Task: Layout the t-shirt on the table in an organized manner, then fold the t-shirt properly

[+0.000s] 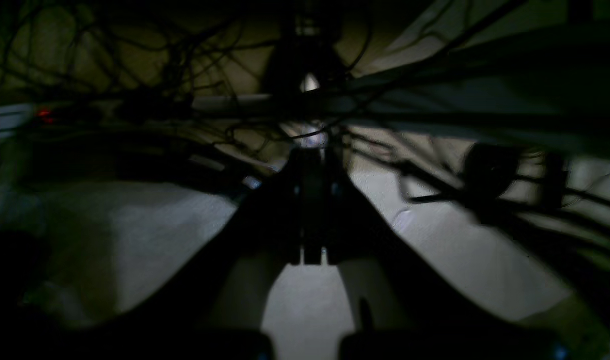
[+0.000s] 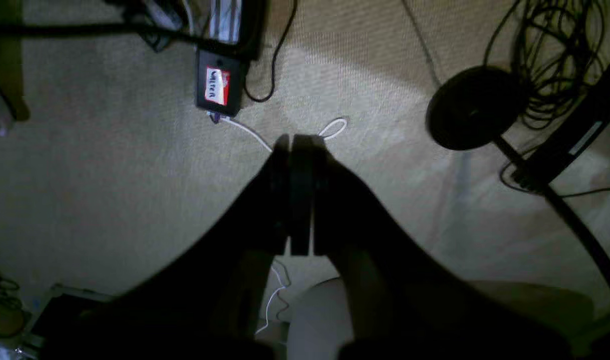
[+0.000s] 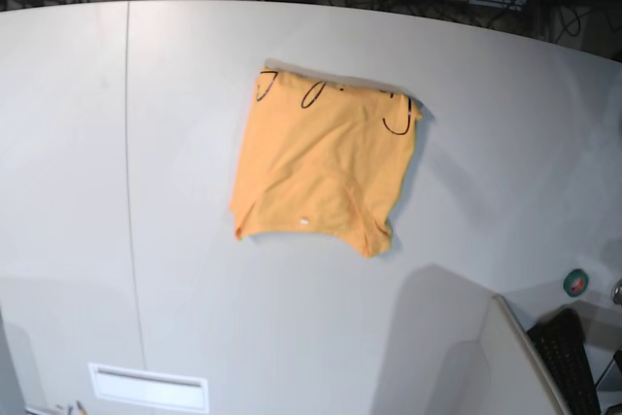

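A black box (image 2: 219,82) on the carpet (image 2: 109,175) carries a red-and-white label with handwriting too blurred to read. The t-shirt (image 3: 326,164) lies folded into a rough rectangle on the table (image 3: 194,269), right of the table's dark seam (image 3: 127,143), with thin dark curved marks along its far edge. The right gripper (image 2: 300,145) hangs above the carpet, clenched on nothing. The left gripper (image 1: 312,155) is likewise pressed closed and empty, among dark cables (image 1: 134,60).
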Available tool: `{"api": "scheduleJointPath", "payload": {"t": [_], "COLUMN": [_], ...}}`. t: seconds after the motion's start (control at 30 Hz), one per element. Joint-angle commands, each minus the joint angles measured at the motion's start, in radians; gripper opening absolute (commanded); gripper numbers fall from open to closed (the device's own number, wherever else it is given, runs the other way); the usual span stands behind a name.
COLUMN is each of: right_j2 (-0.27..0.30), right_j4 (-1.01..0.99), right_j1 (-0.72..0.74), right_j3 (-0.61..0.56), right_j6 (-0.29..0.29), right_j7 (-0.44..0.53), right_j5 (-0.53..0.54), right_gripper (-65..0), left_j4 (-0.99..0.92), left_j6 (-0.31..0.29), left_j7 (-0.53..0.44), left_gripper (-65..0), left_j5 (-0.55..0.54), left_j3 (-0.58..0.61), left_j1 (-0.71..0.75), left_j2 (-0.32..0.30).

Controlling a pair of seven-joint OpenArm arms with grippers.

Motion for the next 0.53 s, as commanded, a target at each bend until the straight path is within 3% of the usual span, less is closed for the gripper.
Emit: {"api": "scheduleJointPath", "payload": {"t": [0.0, 0.27, 0.5], "right_j2": [0.007, -0.036, -0.030], "right_j4": [0.009, 0.023, 0.023], "right_j1": [-0.021, -0.032, -0.017], "right_j3": [0.001, 0.001, -0.001], "right_j6": [-0.001, -0.004, -0.004], "right_j7": [-0.006, -0.013, -0.009], "right_j5": [0.003, 0.004, 0.004], "right_gripper": [-65.0, -65.0, -65.0], "left_j4": [0.003, -0.003, -0.041], "left_j6": [-0.003, -0.001, 0.000], "left_j7": [-0.011, -0.011, -0.009], "left_gripper": [-65.0, -65.0, -65.0], "left_j5": [-0.001, 0.005, -0.003], "left_j3": [-0.005, -0.001, -0.007], "left_j1": [0.014, 0.016, -0.007], "left_j2": [-0.004, -0.001, 0.002]}}
